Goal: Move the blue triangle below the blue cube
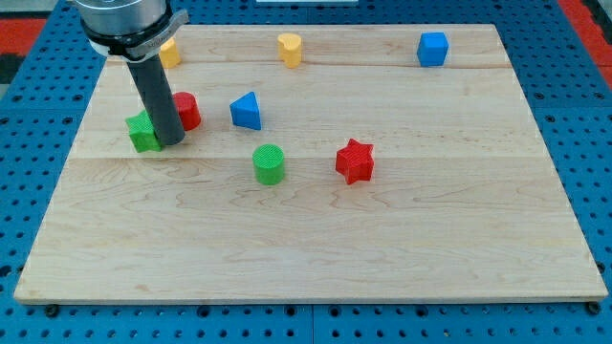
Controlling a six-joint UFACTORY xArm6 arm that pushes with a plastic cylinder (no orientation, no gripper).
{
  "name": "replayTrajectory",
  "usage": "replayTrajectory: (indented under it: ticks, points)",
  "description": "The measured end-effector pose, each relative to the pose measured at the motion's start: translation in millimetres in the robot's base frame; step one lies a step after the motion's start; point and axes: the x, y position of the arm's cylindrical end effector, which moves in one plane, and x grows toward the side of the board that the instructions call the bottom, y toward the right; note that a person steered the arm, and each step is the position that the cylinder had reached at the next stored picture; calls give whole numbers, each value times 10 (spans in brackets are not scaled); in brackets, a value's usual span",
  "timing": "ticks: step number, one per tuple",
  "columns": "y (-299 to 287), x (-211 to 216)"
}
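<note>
My tip (pixel 172 142) rests on the worktop (pixel 306 239) at the view's left, touching a green block (pixel 142 133) and just in front of a red block (pixel 187 111); it is a bare rod with no gripper. The blue triangle (pixel 247 111) sits just right of the red block, well apart from the blue cube (pixel 432 49) at the top right. No containers appear; a green cylinder (pixel 269 163) and red star (pixel 355 161) lie mid-board, two yellow blocks (pixel 290 48) along the top.

Robotics lab bench. Pale wooden board (pixel 316 229) lying on blue perforated mounting plate (pixel 29 57) with regular hole grid, visible on left, right and near sides. Small coloured plastic test blocks on board; industrial arm's dark rod (pixel 158 96) at far left.
</note>
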Motion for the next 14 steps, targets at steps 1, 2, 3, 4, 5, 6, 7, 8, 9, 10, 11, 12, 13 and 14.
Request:
replayTrajectory:
  ticks: [1, 2, 3, 4, 5, 6, 7, 8, 9, 10, 11, 12, 13, 14]
  points:
    - [13, -12]
    - [89, -188]
    - [358, -417]
    - [681, -440]
    - [1066, -427]
    - [1639, -459]
    - [2202, -459]
    - [2818, -459]
    - [3067, -449]
    - [2995, -478]
    - [2986, -537]
    - [2781, -429]
    - [2502, -132]
    - [2488, -93]
